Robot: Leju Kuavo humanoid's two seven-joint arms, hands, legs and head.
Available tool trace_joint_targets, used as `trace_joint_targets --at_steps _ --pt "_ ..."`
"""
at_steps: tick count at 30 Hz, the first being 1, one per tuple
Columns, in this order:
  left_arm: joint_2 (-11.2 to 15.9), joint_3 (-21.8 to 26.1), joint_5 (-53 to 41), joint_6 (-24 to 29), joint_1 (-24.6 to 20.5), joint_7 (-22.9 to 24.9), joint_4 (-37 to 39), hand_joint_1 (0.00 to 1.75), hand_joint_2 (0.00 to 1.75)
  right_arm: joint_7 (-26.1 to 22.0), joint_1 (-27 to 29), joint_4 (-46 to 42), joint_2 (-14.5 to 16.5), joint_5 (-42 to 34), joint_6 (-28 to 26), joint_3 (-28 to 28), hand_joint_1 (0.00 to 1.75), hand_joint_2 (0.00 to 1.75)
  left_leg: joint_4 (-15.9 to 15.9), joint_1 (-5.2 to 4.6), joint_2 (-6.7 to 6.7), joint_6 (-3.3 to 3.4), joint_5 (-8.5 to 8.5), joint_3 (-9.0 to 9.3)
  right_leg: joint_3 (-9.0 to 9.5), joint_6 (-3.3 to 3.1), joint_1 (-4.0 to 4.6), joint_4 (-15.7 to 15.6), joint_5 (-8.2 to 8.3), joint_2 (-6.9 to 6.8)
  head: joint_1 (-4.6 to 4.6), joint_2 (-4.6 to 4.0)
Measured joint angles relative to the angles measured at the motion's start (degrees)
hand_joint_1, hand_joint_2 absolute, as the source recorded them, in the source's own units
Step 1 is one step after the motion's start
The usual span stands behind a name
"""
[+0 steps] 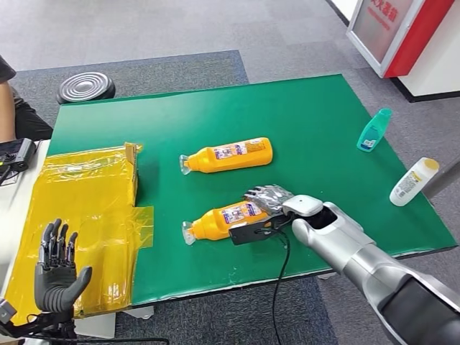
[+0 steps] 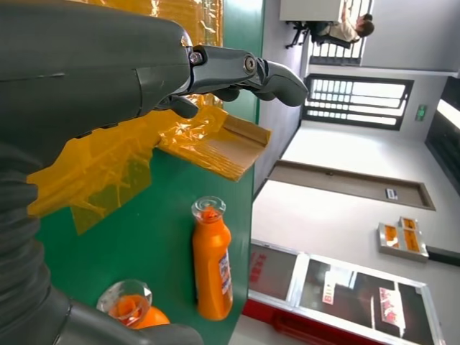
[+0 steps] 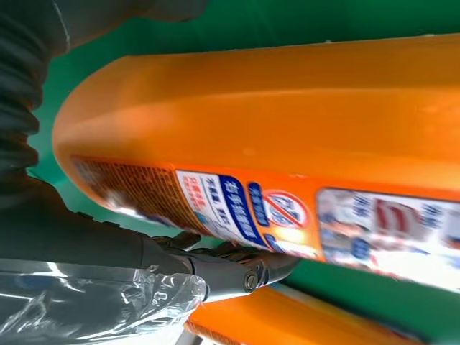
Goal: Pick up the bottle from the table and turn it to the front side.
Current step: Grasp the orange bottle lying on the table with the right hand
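Two orange bottles lie on green table [image 1: 325, 122] | near bottle [image 1: 228, 221] long axis left-right, base under right hand [image 1: 269, 199], grasp unclear | left hand [image 1: 56, 264] spread, well apart

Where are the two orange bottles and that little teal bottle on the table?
near orange bottle [image 1: 220, 222], head view, on its body by the label
far orange bottle [image 1: 231, 154], head view, mid-body
teal bottle [image 1: 374, 130], head view, on its body
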Motion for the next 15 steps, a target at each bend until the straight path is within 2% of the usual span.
trace_joint_targets --at_steps 15 --pt "0.1 -0.3 0.0 0.2 -0.4 0.0 0.6 0.0 1.75 0.1 -0.9 2.9 0.0 -0.9 -0.7 1.1 0.0 1.75 0.0 0.0 0.0 0.0 0.0 0.0 -0.01 0.0 0.0 0.0 0.0 0.0 0.01 -0.01"
